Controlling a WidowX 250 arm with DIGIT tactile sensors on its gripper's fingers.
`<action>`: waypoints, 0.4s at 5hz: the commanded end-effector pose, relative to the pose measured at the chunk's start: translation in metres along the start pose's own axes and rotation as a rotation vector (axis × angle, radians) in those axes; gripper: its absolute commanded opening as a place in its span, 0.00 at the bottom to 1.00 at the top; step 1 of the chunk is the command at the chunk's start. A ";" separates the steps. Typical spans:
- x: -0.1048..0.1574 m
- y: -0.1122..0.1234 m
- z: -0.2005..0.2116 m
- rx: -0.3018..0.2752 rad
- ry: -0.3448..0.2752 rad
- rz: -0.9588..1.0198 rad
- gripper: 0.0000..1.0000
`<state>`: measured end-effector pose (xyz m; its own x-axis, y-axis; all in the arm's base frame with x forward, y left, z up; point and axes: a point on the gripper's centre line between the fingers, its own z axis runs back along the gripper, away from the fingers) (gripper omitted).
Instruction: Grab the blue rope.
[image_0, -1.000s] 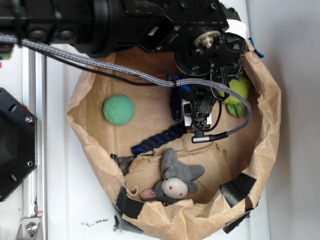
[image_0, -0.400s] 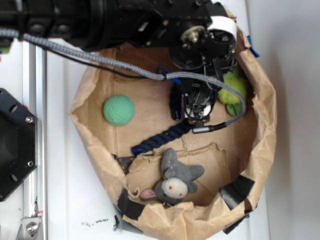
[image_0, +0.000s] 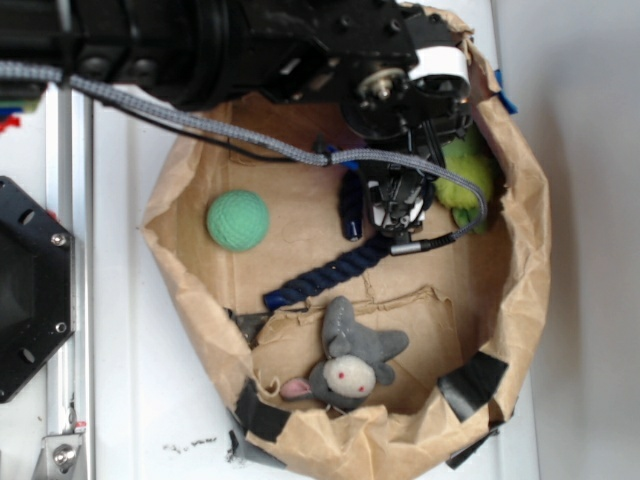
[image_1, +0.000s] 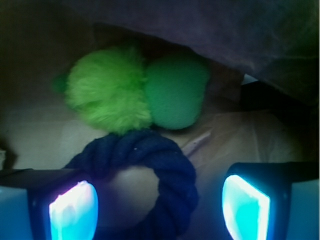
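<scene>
The blue rope (image_0: 330, 270), thick, twisted and dark navy, lies bent inside the brown paper bag (image_0: 520, 250). One stretch runs diagonally toward the lower left; another short end (image_0: 349, 205) points down beside my arm. My gripper (image_0: 395, 215) hangs over the rope's bend. In the wrist view the rope (image_1: 170, 175) arches between my two glowing fingers, which stand wide apart and do not touch it. My gripper (image_1: 159, 205) is open.
A green knitted ball (image_0: 238, 220) lies at the bag's left. A fuzzy lime-green plush (image_0: 465, 185) sits right of my gripper and shows just beyond the rope as the plush (image_1: 135, 90). A grey plush animal (image_0: 350, 360) lies near the bag's front. A grey braided cable (image_0: 200, 125) crosses overhead.
My gripper has moved up the frame and slightly left, coming over the rope's bend. The bag's rim shifted a little. The rope, the ball and the plush toys stayed put.
</scene>
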<state>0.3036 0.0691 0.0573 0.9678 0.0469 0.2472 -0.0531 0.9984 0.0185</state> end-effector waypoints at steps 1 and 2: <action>0.005 0.006 0.003 0.028 -0.023 -0.015 1.00; -0.002 0.010 -0.003 0.020 0.025 -0.093 1.00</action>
<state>0.2963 0.0702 0.0420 0.9813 -0.0615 0.1824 0.0541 0.9975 0.0452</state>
